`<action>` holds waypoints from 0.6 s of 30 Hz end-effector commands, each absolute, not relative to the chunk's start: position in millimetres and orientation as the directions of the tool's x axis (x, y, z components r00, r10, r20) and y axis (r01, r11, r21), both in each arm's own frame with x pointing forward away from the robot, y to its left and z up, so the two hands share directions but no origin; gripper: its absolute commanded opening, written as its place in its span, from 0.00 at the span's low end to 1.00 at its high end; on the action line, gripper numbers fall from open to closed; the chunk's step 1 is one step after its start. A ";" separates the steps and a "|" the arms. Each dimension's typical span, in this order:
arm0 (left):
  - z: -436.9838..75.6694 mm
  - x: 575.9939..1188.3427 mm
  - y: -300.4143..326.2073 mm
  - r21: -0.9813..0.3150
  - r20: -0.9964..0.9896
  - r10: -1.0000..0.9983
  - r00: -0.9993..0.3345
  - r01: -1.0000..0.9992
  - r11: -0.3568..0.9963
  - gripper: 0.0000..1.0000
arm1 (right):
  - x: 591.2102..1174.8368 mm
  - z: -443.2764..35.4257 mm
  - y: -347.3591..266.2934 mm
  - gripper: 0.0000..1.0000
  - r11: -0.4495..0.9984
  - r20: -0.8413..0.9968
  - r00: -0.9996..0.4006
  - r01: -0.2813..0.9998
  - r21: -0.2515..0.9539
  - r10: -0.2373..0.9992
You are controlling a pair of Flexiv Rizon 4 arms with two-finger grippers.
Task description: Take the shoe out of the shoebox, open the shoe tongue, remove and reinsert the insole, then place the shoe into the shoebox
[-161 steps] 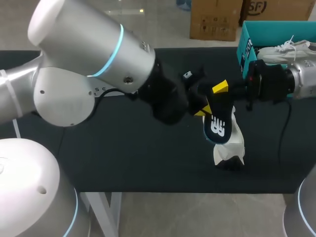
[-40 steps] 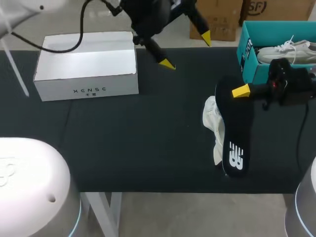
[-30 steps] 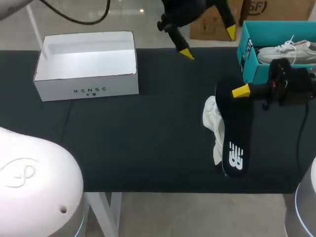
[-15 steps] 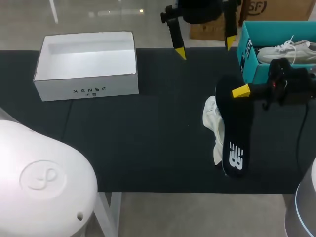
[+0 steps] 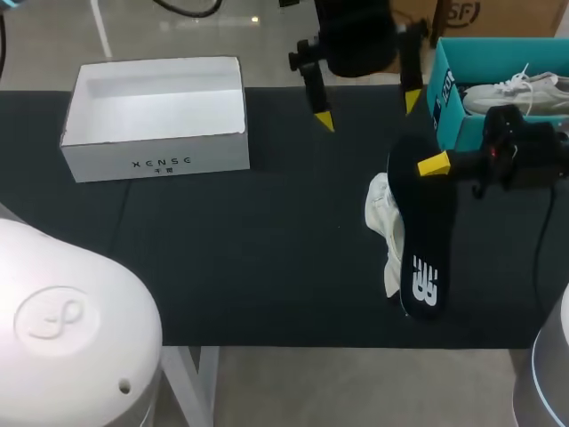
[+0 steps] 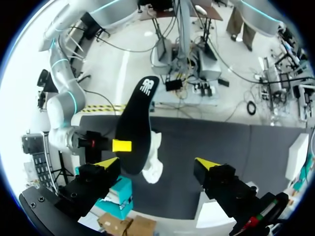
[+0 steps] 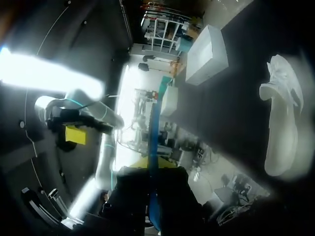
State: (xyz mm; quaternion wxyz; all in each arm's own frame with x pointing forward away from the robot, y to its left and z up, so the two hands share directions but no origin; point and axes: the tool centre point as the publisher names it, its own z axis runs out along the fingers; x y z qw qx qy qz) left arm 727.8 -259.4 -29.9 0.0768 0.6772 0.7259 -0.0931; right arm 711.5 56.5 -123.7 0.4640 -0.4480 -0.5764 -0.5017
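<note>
My right gripper (image 5: 436,165) is shut on the toe end of a black insole (image 5: 423,240), which hangs lengthwise over a white shoe (image 5: 382,222) lying on the dark table. In the right wrist view the insole (image 7: 153,142) runs edge-on out of my gripper (image 7: 151,169), with the shoe (image 7: 280,123) off to the side. My left gripper (image 5: 367,109) hovers open and empty at the table's back middle, fingers pointing down. In its own view the left gripper (image 6: 156,163) frames the insole (image 6: 135,123) and shoe (image 6: 153,162) ahead.
A teal shoebox (image 5: 444,93) at the back right holds a second white shoe (image 5: 511,92). An open white box (image 5: 156,133) stands at the back left. The dark tabletop (image 5: 249,258) stretches between them.
My left gripper has let go of the insole, moved back away from it and turned so its open fingers point down, rising a little. The right gripper, insole and shoe have shifted.
</note>
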 end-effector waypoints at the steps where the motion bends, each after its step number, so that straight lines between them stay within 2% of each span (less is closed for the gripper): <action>1: -36.3 727.3 -252.7 -0.029 -0.290 0.949 -0.120 0.993 0.116 1.00 | 710.7 -123.6 56.6 0.00 0.095 0.984 -0.167 0.982 0.162 0.054; 18: -36.3 727.3 -252.7 -0.029 -0.290 0.949 -0.120 0.993 0.116 1.00 | 710.7 -123.6 56.6 0.00 0.095 0.984 -0.167 0.982 0.162 0.054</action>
